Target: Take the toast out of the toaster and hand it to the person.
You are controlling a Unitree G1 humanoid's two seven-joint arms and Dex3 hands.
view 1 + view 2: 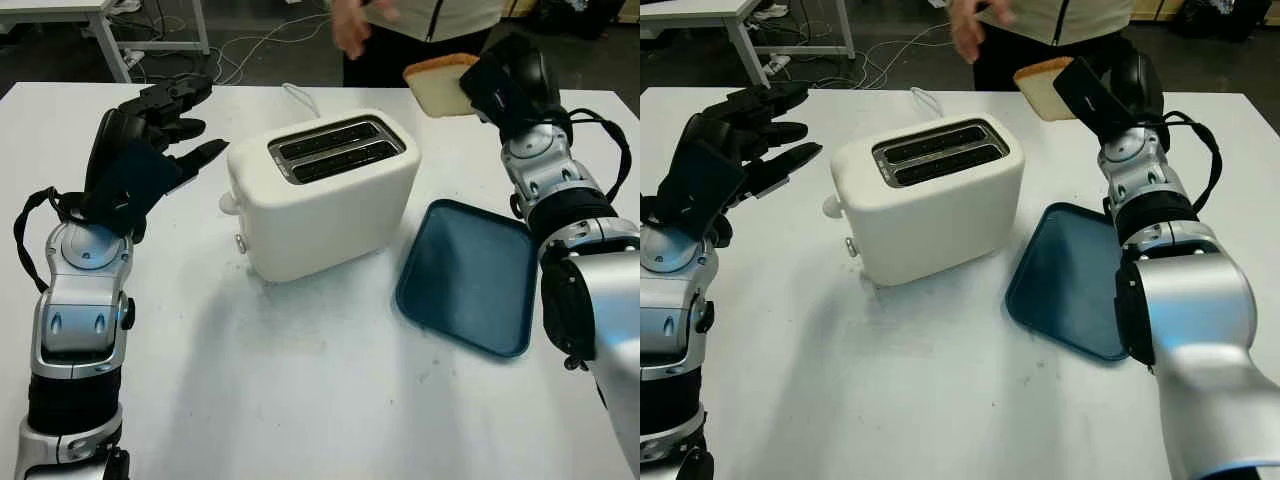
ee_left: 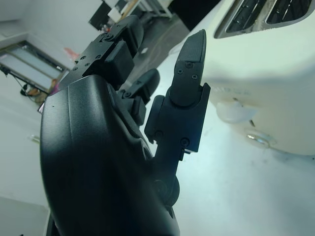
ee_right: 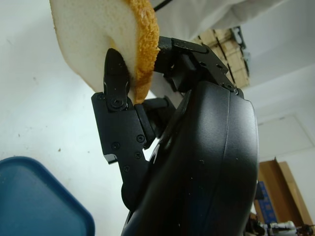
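Right hand [image 1: 500, 85] grips toast [image 1: 437, 85], its edge hidden.

Each silver-grey arm, jointed in rounded segments with black bands and looped black cables, ends in a glossy black-shelled hand, the left hand [image 1: 150, 140] at upper left and the right hand [image 1: 505, 85] at upper right, both with small screws studding blocky black fingers [image 2: 189, 64].
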